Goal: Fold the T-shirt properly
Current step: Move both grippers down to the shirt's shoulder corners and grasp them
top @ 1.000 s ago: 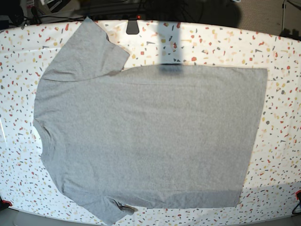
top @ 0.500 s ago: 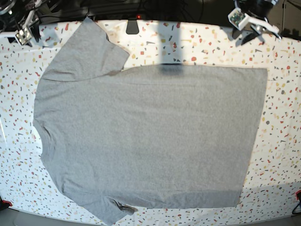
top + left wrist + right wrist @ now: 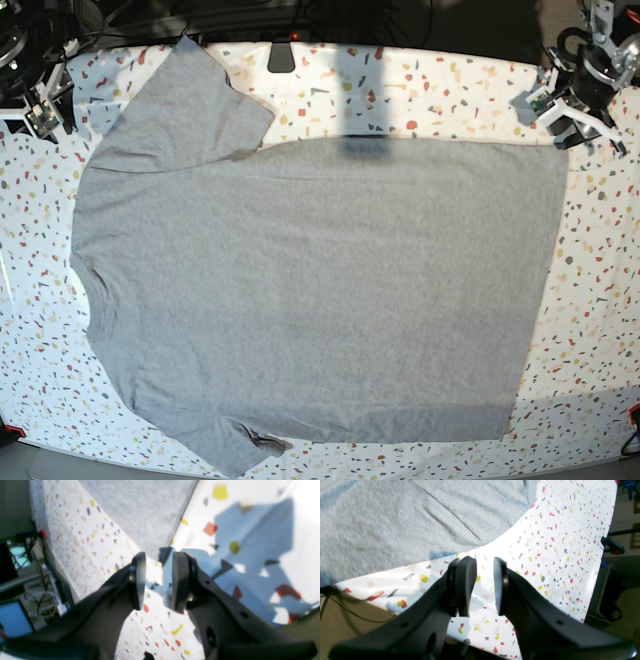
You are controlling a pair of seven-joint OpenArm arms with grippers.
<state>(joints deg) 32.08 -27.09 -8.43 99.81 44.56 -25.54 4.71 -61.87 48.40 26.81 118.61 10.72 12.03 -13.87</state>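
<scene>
With the T-shirt [image 3: 320, 290] lying flat, plain side up, across the speckled counter [image 3: 480, 90], the left claw [image 3: 156, 580] and right claw [image 3: 483, 585], both parted and empty, should each drop squarely onto a far corner, pinching one layer cleanly.

Your left gripper [image 3: 158, 581] shows in its wrist view with jaws parted, a clear gap between the two dark pads [image 3: 137, 580], nothing between them. In the base view that left arm [image 3: 583, 85] sits at the far upper right corner, wrist angled in toward the middle.

Your right gripper [image 3: 483, 586] also shows jaws apart in its own wrist view, pads facing each other, a narrower gap, nothing clamped. In the base view the right arm [image 3: 35, 95] is at the far upper left edge, only partly in frame.
</scene>
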